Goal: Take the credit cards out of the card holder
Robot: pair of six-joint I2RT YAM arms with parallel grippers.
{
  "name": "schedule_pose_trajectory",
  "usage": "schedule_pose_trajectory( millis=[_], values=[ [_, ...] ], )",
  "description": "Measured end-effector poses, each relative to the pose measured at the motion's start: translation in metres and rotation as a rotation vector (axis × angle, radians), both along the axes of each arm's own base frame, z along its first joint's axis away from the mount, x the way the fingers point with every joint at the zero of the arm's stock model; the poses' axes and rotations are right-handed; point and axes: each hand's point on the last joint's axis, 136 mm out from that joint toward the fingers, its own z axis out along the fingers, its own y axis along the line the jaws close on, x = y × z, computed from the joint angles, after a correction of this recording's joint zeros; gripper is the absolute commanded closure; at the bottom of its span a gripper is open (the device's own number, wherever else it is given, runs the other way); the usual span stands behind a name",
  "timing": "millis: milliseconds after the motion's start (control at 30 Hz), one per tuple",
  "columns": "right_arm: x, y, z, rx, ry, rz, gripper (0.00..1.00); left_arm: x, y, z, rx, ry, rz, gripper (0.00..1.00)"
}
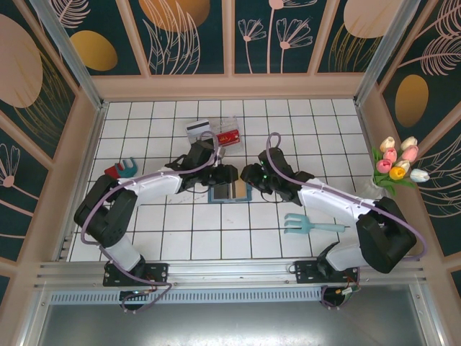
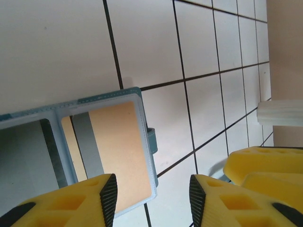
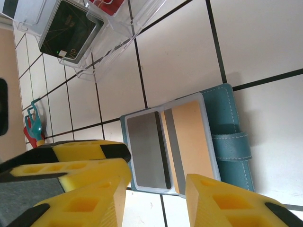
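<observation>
The teal card holder [image 1: 229,191] lies open on the white tiles between my two grippers. A brownish-gold credit card [image 3: 191,139] sits in its clear sleeve, beside a grey panel [image 3: 144,149]. The same gold card [image 2: 118,146] fills the holder's right sleeve in the left wrist view. My left gripper [image 2: 152,194] is open, one pad over the holder's corner and nothing between the pads. My right gripper [image 3: 156,203] hovers open over the holder's near edge. A red credit card [image 1: 230,137] and a dark one [image 3: 68,33] lie in the clear tray [image 3: 111,40].
A white-grey card with a black stripe [image 1: 197,128] rests at the tray's left end. A light teal fork toy [image 1: 308,225] lies right of centre. A red and teal toy [image 1: 122,169] sits at the left, flowers [image 1: 400,162] at the right wall.
</observation>
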Motion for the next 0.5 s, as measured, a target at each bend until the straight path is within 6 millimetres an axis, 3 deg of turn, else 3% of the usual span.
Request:
schedule_pose_trajectory(
  millis=[167, 367, 500],
  values=[
    [0.007, 0.011, 0.0, -0.02, -0.009, 0.023, 0.62, 0.007, 0.012, 0.005, 0.03, -0.016, 0.058, 0.67],
    [0.008, 0.021, -0.035, -0.072, 0.068, 0.054, 0.68, 0.004, 0.029, -0.015, 0.103, 0.025, 0.12, 0.77],
    [0.005, 0.021, -0.055, -0.101, 0.115, 0.056, 0.69, -0.003, 0.028, -0.026, 0.095, 0.076, 0.114, 0.83]
  ],
)
